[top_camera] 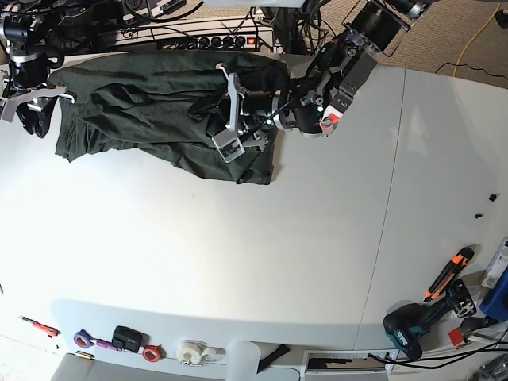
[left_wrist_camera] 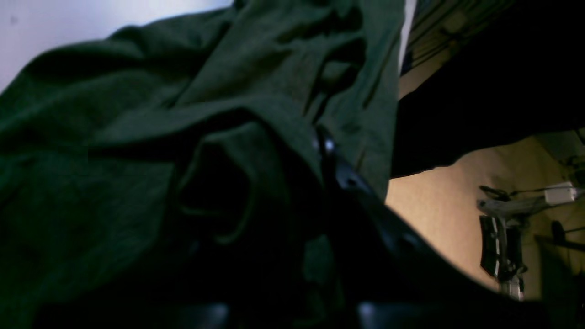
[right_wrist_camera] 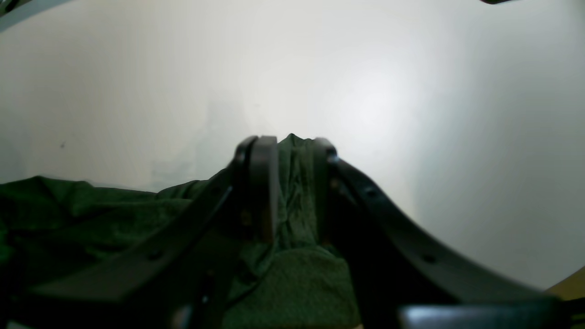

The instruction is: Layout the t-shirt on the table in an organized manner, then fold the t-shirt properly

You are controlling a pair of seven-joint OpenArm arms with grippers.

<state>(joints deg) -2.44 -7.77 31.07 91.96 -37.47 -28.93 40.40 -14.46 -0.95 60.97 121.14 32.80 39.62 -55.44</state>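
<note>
Across the table (top_camera: 238, 262), the t-shirt (top_camera: 151, 111) stretches sideways, seemingly pinched by the left hand only.

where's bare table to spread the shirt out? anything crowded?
The table is bare from the t-shirt forward to the tape rolls at the near edge, and rightward past the seam. It is crowded at the far edge by cables and at the near-right corner by the drill.

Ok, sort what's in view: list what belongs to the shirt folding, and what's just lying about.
Job:
t-shirt
table
left gripper, shut on the shirt
right gripper, part open and empty

Lying about:
drill
tape rolls
orange-handled cutter
</note>
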